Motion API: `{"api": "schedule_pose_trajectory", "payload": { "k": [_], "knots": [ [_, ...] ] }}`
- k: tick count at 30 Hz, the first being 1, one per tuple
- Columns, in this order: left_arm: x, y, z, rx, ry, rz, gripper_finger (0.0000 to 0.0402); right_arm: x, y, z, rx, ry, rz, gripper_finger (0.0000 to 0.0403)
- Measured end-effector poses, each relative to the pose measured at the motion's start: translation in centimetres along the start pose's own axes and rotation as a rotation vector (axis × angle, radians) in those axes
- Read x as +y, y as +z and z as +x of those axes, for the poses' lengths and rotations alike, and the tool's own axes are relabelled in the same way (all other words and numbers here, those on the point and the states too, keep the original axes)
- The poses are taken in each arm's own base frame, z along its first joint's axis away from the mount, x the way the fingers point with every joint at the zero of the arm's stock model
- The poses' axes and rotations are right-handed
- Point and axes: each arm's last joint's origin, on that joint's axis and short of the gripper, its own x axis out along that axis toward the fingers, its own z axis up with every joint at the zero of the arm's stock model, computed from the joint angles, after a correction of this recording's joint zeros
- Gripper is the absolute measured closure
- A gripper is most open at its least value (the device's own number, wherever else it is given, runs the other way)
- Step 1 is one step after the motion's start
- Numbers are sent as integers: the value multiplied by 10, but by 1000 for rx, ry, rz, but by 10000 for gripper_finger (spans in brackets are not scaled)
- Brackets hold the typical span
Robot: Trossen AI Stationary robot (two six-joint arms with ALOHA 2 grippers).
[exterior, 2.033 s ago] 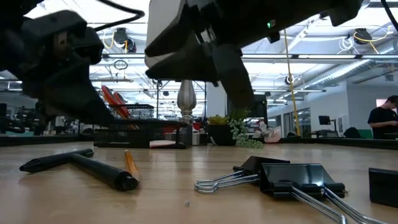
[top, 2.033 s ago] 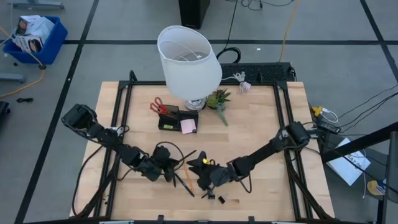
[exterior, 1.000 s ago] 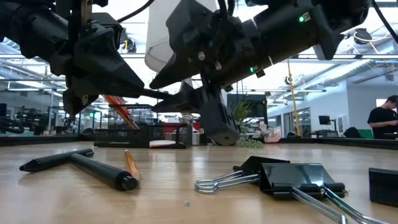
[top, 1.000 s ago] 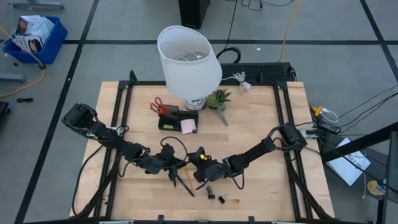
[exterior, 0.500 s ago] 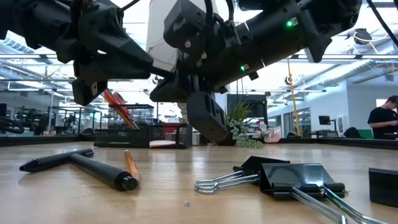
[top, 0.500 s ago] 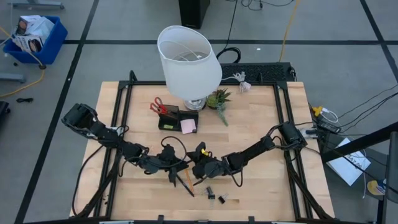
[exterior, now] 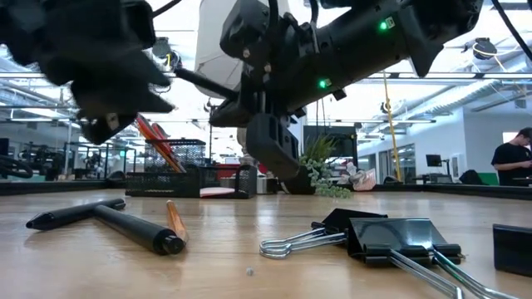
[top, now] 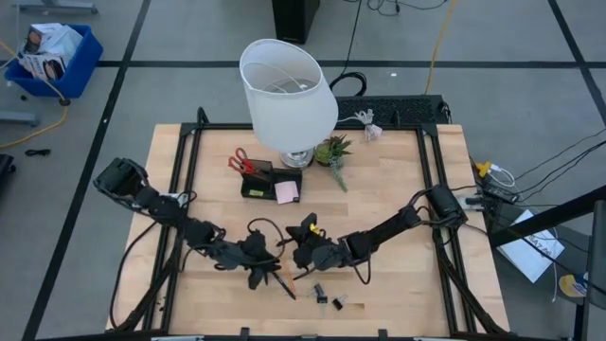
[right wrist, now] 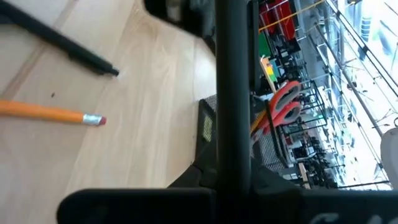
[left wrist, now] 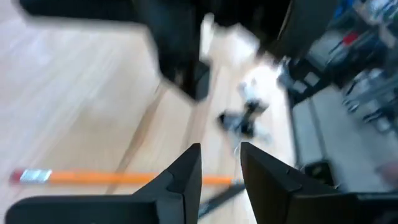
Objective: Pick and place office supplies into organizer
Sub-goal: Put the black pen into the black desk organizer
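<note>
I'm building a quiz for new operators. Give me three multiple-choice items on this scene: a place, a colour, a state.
1. The scissors are: A) in the organizer B) on the floor C) flat on the tabletop.
2. The sticky pad is: A) blue B) pink C) white.
3. The right gripper: A) is empty B) grips the scissors C) holds a pen.
Key: 1A, the handles stick out of the organizer; 2B, it shows pink in the organizer; 3C, the pen runs between its fingers.

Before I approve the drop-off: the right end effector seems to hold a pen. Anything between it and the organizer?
Nothing visible blocks it. Bare table lies between the right end effector, shut on a black pen, and the organizer; the lamp stands just behind it.
</note>
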Motion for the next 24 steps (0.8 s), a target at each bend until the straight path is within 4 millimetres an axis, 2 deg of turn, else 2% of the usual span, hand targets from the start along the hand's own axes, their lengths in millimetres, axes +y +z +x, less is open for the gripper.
{"api": "schedule_pose_trajectory", "payload": {
  "k": [6,9,14,20,24],
  "knots": [
    [3,-23,-7,112,114,75,303,-13,2,4,-54,12,122,402],
    [-1,-34,-13,92,160,140,308,-24,1,11,-121,67,242,402],
    [-8,-48,-23,51,200,228,309,-37,-4,23,-160,62,309,402],
    [-13,-69,-37,36,259,396,309,-59,-8,44,-264,158,462,402],
    [-16,-74,-44,-60,301,397,309,-78,-11,58,-348,198,588,402]
  ]
}}
